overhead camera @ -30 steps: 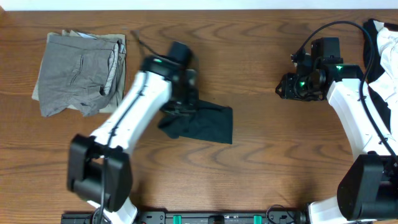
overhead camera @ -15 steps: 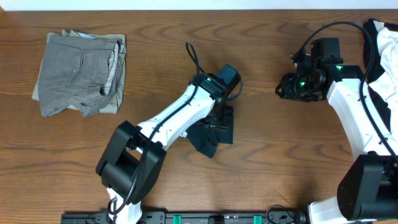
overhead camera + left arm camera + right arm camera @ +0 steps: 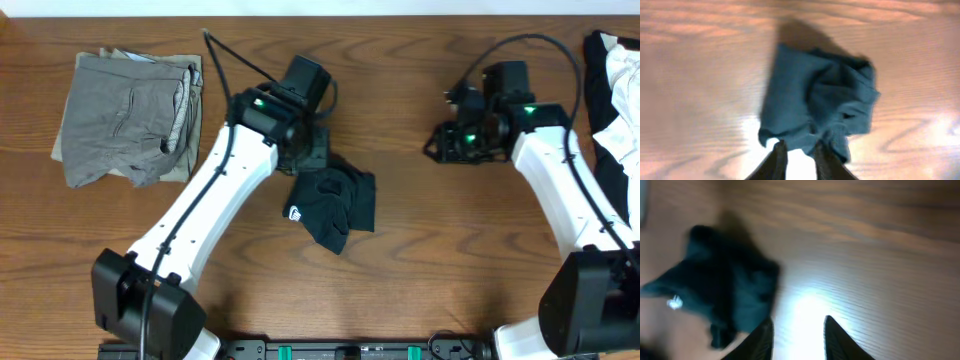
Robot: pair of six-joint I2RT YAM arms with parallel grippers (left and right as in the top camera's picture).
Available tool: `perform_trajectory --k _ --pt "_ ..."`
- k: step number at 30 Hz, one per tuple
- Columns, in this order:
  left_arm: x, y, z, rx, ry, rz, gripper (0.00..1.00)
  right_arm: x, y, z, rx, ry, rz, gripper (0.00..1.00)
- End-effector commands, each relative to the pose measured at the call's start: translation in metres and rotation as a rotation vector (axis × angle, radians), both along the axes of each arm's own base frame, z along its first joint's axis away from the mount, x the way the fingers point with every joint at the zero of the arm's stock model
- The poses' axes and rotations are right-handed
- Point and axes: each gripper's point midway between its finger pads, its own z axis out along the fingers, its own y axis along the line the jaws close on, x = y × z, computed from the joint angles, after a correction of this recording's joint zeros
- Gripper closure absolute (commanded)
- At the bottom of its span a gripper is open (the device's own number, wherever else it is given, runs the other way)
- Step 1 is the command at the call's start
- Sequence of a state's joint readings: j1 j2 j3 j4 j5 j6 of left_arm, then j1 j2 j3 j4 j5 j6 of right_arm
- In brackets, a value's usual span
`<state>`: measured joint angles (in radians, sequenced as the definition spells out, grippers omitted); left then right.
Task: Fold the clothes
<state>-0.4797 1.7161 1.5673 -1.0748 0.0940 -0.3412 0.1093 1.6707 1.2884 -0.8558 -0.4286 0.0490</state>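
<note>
The dark navy T-shirt (image 3: 338, 205) lies bunched on the table's middle, with a small white tag (image 3: 296, 212) showing at its left edge. My left gripper (image 3: 312, 155) hovers at the shirt's upper left edge. In the left wrist view its narrow, shut fingers (image 3: 777, 157) end just short of the crumpled shirt (image 3: 815, 97), with bare table showing between them. My right gripper (image 3: 440, 143) stands open over bare wood to the shirt's right. The right wrist view shows the shirt (image 3: 725, 280) beyond its left finger (image 3: 762, 340).
Folded grey shorts with khaki trim (image 3: 128, 118) lie at the far left. Black-and-white garments (image 3: 615, 90) are heaped at the right edge, beside the right arm. The wooden table (image 3: 450, 250) is bare in front of the shirt.
The left arm has swung back up and left off the shirt, which now lies more bunched with its white tag showing. The right gripper has shifted a little to the left.
</note>
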Motion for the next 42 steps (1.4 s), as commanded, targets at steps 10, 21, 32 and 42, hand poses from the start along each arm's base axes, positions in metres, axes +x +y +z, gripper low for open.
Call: perform_trajectory --k 10,21,32,42 --pt "0.019 0.081 -0.012 0.079 0.051 0.200 0.94 -0.045 0.173 0.021 0.169 -0.241 0.591 0.77" --pt "0.014 0.093 -0.013 0.092 0.084 0.225 0.92 -0.018 0.128 -0.074 -0.205 -0.019 0.180 0.89" --pt "0.016 0.075 -0.011 0.013 0.077 0.116 0.88 0.002 0.042 -0.065 -0.276 0.041 0.012 0.82" --pt "0.009 0.060 -0.025 -0.057 0.116 0.026 0.83 -0.030 0.135 0.011 0.230 -0.098 0.431 0.76"
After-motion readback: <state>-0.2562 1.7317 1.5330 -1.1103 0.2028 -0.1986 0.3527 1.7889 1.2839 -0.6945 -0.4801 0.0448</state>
